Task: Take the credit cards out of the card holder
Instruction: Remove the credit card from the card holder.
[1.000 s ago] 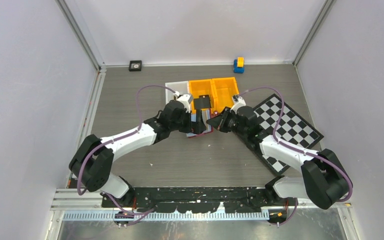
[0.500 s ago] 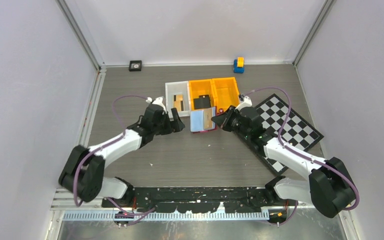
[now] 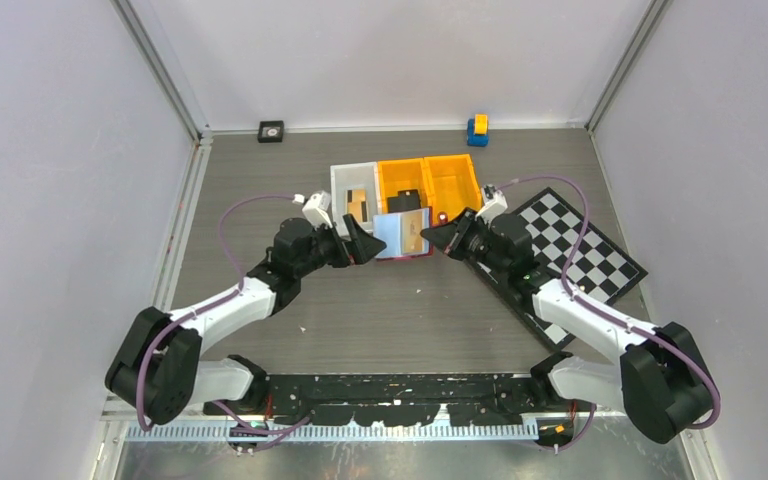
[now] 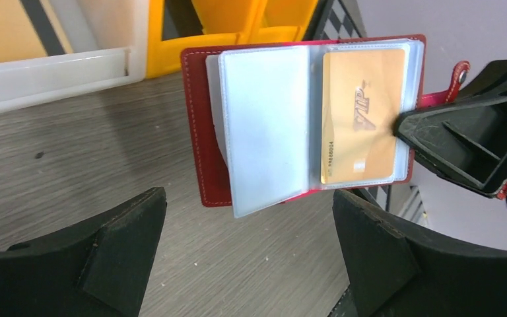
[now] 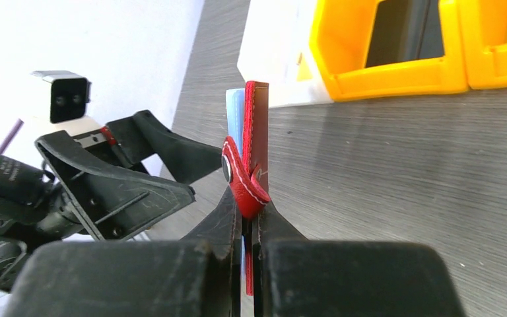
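One tan card (image 4: 360, 115) at least sits sleeved in the red card holder (image 4: 201, 132), which the right gripper (image 5: 247, 221) pinches spread open just before the bins (image 3: 401, 163) toward the table's (image 3: 360, 320) far edge, while the left gripper (image 3: 365, 243) gapes empty beside it, so pulling remains.

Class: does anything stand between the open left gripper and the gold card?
No outside object; only its clear sleeve covers the card. The left gripper faces the open card holder; the right gripper pinches its snap-tab edge.
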`<state>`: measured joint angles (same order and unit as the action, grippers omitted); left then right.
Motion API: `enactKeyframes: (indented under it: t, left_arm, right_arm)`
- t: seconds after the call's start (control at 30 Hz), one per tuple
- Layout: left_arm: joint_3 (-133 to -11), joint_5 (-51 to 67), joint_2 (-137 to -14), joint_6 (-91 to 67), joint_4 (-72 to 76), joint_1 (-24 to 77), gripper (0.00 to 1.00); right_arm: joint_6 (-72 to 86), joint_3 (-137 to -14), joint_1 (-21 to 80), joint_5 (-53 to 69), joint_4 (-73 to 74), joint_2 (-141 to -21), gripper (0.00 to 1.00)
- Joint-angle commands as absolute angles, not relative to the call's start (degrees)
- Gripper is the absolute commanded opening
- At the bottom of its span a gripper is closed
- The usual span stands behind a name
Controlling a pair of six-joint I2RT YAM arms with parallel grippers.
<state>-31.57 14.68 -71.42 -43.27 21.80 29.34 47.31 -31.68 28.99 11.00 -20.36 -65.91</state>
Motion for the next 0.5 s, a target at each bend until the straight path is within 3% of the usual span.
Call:
enactKeyframes:
  t: [0.0,0.47]
  left_arm:
    - [-32.10,19.54,-71.28,-45.35,29.96,29.19,1.00]
    - [-32.00,27.69,-78.45,-53.62,37.28,25.14,1.00]
  right_arm:
    - [50.51,-31.80,27.95,16.79,-28.61,-64.63,0.01]
    - [55.35,-30.59,24.90,22.19,-35.60,-67.92,0.00]
